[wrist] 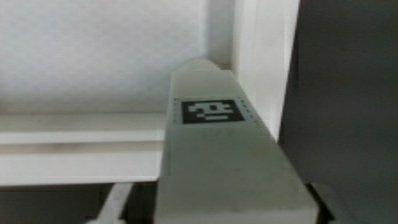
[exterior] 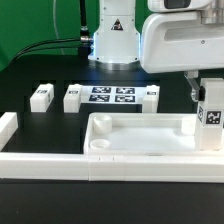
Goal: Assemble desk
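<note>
- The two-finger gripper (exterior: 200, 92) straddled a tagged white plastic block leg (wrist: 217, 140). Whether the jaws pressed it could not be told.
- The leg's long axis ran along the fingers.
- The large white rimmed plastic desk tray (exterior: 140, 122) lay just beyond the leg's tip.

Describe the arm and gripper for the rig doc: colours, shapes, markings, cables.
Arm: glossy white, rounded column segments, with a bluish glow at its foot. Gripper: bulky white housing shaped like a rounded box, with silver-grey narrow fingers below it. A triangular warning sticker is visible on the arm; no markings are legible on the gripper. Black cables run in behind the base.
</note>
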